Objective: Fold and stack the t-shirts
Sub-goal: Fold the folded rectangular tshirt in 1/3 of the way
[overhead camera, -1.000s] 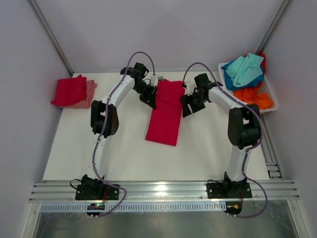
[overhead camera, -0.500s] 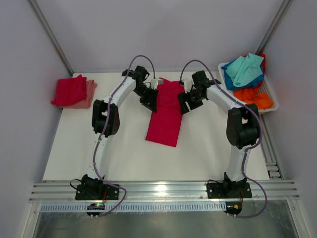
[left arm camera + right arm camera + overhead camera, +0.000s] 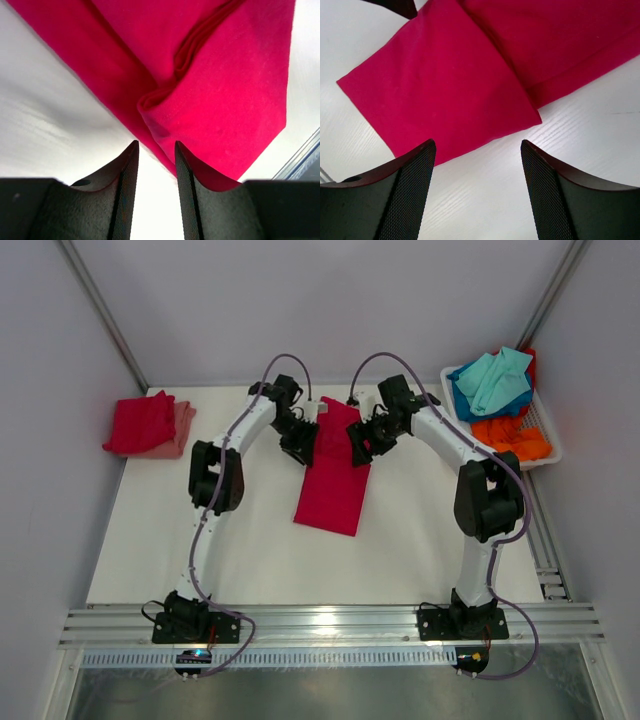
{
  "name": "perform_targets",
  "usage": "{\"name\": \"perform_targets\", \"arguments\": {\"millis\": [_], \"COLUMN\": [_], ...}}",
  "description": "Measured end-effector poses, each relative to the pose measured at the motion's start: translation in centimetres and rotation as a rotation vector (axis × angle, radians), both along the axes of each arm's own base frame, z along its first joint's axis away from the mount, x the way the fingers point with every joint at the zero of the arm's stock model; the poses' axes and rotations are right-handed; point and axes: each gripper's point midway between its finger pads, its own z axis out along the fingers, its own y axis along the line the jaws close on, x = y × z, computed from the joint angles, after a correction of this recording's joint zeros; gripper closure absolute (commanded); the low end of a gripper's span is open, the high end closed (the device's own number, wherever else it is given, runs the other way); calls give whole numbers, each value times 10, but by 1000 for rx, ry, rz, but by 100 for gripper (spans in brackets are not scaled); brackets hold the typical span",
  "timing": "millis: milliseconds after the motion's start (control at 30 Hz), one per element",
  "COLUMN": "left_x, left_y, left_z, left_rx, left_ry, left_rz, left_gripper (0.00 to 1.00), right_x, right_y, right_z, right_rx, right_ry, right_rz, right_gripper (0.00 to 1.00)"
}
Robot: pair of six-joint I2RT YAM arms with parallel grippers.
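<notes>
As the right arm has edged slightly toward the far end of the crimson cotton t-shirt folded into a long strip and the left arm has barely moved over the last second, the strip itself has stayed put, lying lengthwise mid-bench between them. The left hand now sits at the strip's left edge and the right hand overlaps its right edge. I take this to mean the lengthwise folds are done and the arms are lining up on the far corners for the crosswise fold.

In the left wrist view, the left hand has its fingers drawn to a narrow slit. White bench shows through the slit and a folded corner of the shirt lies just past the tips. Nothing looks pinched, so I read it as unclenched and empty.

The right hand is spread wide over a flat layered corner of the shirt, grasping nothing.

The white bench also carries a folded red-on-pink shirt pile at the far left, which is the likely stacking spot. A white wire basket of teal and orange shirts waits at the far right.
</notes>
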Motion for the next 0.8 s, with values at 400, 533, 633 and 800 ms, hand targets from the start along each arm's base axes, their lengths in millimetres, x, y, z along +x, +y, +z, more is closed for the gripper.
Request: {"name": "perform_targets", "arguments": {"millis": [400,533,633,800], "left_x": [7,4,2,1], "left_y": [3,1,-1,-1], "left_z": [70,71,72,72], "left_rx": [-32,-46,-54,-60], "left_ry": [-163,-150,-144,-139], "left_rz": [-8,-12,-15,-18], "left_gripper": [37,22,15,12], "right_x": [-32,-36,-39,-44], "right_y": [12,15,15,14], "right_z": [-13,-18,-33,-62], "right_rx": [77,93,85,64], "right_ry": [73,95,137,219], "right_rz": [152,185,192,190], "right_gripper": [27,27,27,27]}}
